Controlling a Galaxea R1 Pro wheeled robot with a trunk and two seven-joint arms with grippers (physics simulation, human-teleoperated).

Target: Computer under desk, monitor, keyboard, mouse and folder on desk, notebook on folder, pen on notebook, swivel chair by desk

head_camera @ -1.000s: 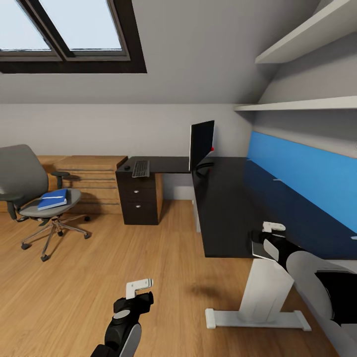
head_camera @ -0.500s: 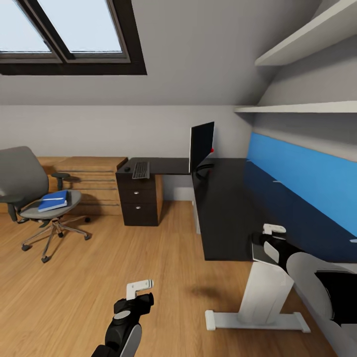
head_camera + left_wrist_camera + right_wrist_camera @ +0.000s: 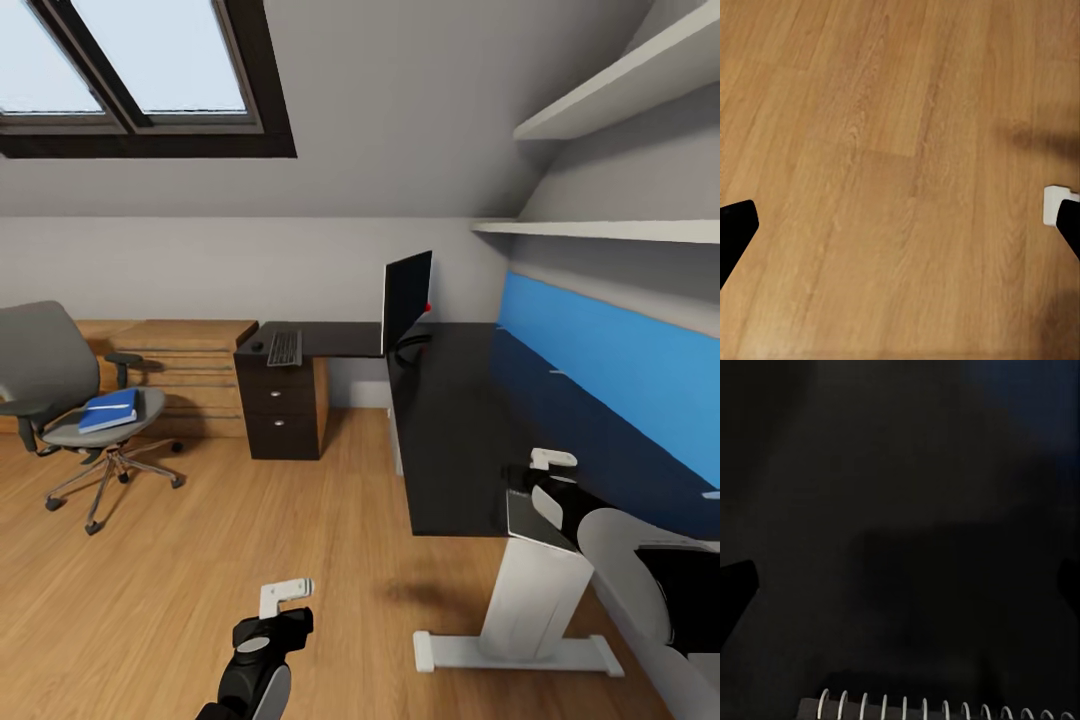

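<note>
Wood-plank flooring (image 3: 200, 560) runs under an attic bedroom with a sloped ceiling and a dark-framed skylight (image 3: 140, 80).

Nearest, two grippers show in the head view. The left gripper (image 3: 283, 592) hangs over bare floor; in the left wrist view its two dark fingertips (image 3: 735, 232) sit wide apart at the picture's edges, so it is spread open, holding nothing. The right gripper (image 3: 552, 462) sits over the near end of the desk (image 3: 450, 430); the right wrist view looks onto the dark desk top with fingertips (image 3: 736, 585) far apart, so it too is open. A spiral-bound notebook (image 3: 937, 706) is cut off at that view's edge, only its white wire loops and a strip of cover visible; a dark flat shape (image 3: 535, 520) by the right gripper in the head view may be the same item, but that is hard to tell.

One desk: a glossy black L-shaped top on a white leg (image 3: 530, 600), with a blue back panel (image 3: 610, 370) and one dark drawer unit (image 3: 283, 410) of three drawers. One monitor (image 3: 405, 295) stands at its far corner, seen nearly edge-on, with a red dot at a lower corner. One keyboard (image 3: 284, 347) lies on the short wing above the drawers, a small dark object (image 3: 257, 345) just beside it, too small to identify.

One grey swivel chair (image 3: 70, 400) stands well apart from the desk, one blue folder (image 3: 108, 410) flat on its seat. Behind it runs a low light-wood cabinet (image 3: 180, 360). Two white shelves (image 3: 620, 160) are cut off at the frame edge.
</note>
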